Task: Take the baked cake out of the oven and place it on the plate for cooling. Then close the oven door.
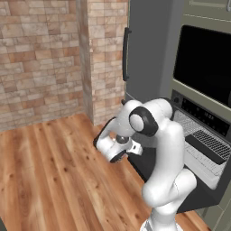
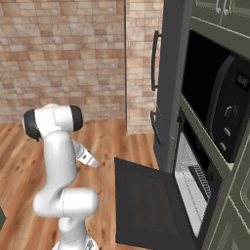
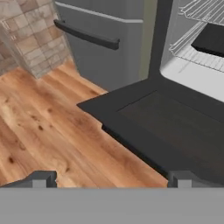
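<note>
The fingers [image 3: 112,178] are spread wide, nothing held; the oven door [image 3: 175,122] lies dropped open ahead; a dark cake pan [image 3: 212,39] sits on the rack – the door edge may be struck if the reach is made low.

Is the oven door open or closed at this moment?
Open. The oven door lies dropped down flat, and behind it the pale cavity with its wire rack is exposed.

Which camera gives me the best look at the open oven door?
The hand view: the oven door lies flat and close, its dark inner panel and front edge plain. The right base view shows the door from the side, dropped open below the rack. In the left base view the arm covers most of the door.
</note>
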Controlling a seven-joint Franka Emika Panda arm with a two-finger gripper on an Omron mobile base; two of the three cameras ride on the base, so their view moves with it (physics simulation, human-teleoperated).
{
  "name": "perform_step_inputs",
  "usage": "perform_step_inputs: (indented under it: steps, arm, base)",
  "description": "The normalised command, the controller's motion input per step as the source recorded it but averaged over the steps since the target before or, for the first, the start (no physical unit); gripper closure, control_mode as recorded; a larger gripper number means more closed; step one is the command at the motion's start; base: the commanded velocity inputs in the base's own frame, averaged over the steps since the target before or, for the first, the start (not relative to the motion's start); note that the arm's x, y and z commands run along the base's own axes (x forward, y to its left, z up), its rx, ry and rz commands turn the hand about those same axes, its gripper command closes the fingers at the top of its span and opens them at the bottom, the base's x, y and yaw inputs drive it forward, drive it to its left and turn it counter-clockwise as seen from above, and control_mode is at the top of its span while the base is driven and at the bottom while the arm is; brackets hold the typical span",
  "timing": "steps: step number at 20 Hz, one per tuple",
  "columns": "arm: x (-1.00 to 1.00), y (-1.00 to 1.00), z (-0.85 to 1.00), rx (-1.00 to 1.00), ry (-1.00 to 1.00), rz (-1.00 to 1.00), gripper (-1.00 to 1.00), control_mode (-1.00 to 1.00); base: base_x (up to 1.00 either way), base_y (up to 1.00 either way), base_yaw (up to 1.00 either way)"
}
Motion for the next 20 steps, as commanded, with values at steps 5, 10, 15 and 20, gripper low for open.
perform_step_inputs:
  steps: [5,10,15,20]
  arm:
    - [-0.15,0.92,-0.80,-0.18,-0.12,-0.01,-1.00,-1.00]
    - [0.00,0.68,-0.81,-0.19,-0.30,-0.05,-1.00,-1.00]
    - [0.00,0.46,-0.88,-0.18,-0.36,-0.11,-1.00,-1.00]
    - [0.02,0.21,-0.96,-0.15,-0.31,-0.17,-1.00,-1.00]
  base:
    - [0.00,0.00,0.00]
    - [0.00,0.00,0.00]
    - [0.00,0.00,0.00]
    - [0.00,0.00,0.00]
